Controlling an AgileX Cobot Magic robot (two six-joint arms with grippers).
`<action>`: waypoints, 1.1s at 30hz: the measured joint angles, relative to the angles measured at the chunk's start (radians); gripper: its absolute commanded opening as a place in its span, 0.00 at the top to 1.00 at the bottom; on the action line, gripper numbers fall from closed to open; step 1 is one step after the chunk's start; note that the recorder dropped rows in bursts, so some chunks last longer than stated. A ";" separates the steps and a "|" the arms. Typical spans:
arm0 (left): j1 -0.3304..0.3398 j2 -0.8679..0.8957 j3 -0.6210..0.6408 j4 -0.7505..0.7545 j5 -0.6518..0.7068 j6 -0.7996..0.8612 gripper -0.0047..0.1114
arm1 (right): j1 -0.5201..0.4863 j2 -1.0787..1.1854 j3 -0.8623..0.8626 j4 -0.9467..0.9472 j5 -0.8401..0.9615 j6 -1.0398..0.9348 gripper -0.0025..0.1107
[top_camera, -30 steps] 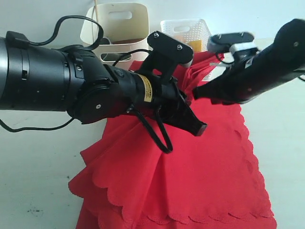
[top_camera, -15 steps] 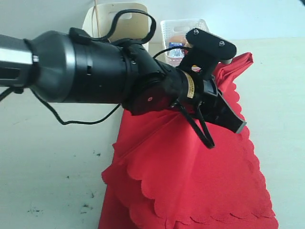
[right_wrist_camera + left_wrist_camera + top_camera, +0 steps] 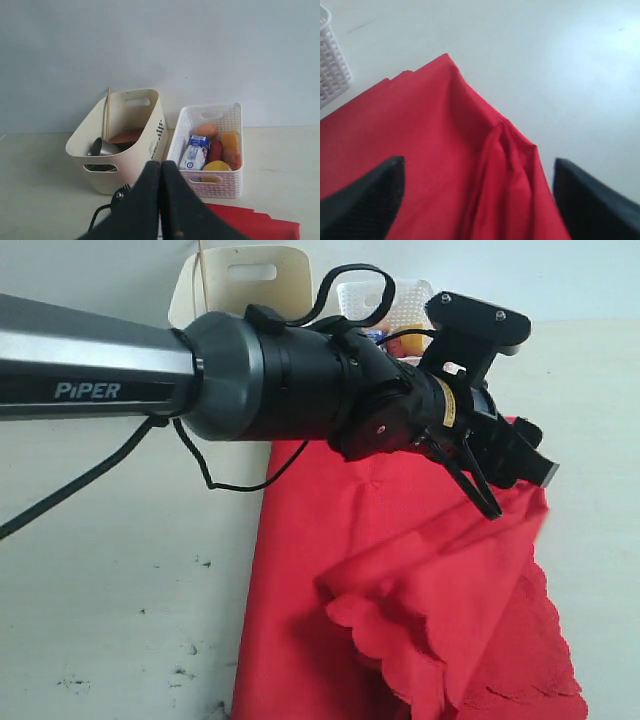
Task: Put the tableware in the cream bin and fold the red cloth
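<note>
The red cloth (image 3: 400,570) lies on the white table, its right part folded over into a loose scalloped heap. My left gripper (image 3: 530,465) hovers above the cloth's right edge. In the left wrist view it (image 3: 477,200) stands open, both fingers wide apart over a bunched ridge of cloth (image 3: 445,150), holding nothing. My right gripper (image 3: 161,167) is shut and empty, raised and facing the cream bin (image 3: 125,150). In the bin I see a steel cup (image 3: 102,148), chopsticks (image 3: 106,115) and a brown plate (image 3: 125,136). The right gripper is out of the exterior view.
A white lattice basket (image 3: 210,150) with food items stands right beside the cream bin (image 3: 240,280) at the back of the table. The left arm spans the exterior view from the left. A corner of the basket (image 3: 330,60) shows near the cloth's far corner.
The left arm swept right, dragging the cloth's left part over, and its jaws have opened and dropped the cloth. The right arm has withdrawn from the exterior view.
</note>
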 measured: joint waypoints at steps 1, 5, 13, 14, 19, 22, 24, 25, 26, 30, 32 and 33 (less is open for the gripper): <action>0.005 0.002 -0.003 0.000 0.000 0.000 0.06 | 0.000 0.002 0.000 0.000 0.002 0.000 0.98; 0.032 0.004 -0.007 0.000 0.023 0.000 0.07 | 0.000 0.004 0.000 0.000 0.016 0.000 0.98; 0.090 -0.094 -0.007 0.000 0.292 0.067 0.97 | 0.000 0.004 0.000 -0.002 0.023 0.000 0.98; 0.101 -0.118 0.002 0.000 0.318 0.077 0.94 | 0.000 0.004 0.000 -0.002 0.026 0.000 0.98; 0.146 -0.251 0.134 0.025 0.311 0.101 0.94 | 0.004 0.021 0.000 -0.002 0.090 0.000 0.98; 0.167 -0.311 0.260 0.037 0.227 0.103 0.94 | 0.025 0.069 0.000 -0.002 0.144 -0.008 0.98; 0.180 -0.335 0.358 0.043 0.141 0.103 0.94 | 0.048 0.108 0.000 -0.002 0.170 -0.029 0.98; 0.186 -0.337 0.406 0.046 0.101 0.103 0.94 | 0.067 0.131 0.000 -0.002 0.177 -0.045 0.98; 0.191 -0.340 0.453 0.048 0.038 0.105 0.94 | 0.088 0.155 0.000 -0.002 0.179 -0.064 0.98; 0.195 -0.317 0.603 0.052 -0.159 0.105 0.94 | 0.165 0.247 0.000 -0.002 0.179 -0.119 0.98; 0.195 -0.290 0.648 0.054 -0.249 0.105 0.94 | 0.203 0.296 0.000 -0.002 0.170 -0.147 0.98; 0.195 -0.278 0.659 0.061 -0.278 0.105 0.94 | 0.221 0.316 0.000 -0.002 0.161 -0.152 0.98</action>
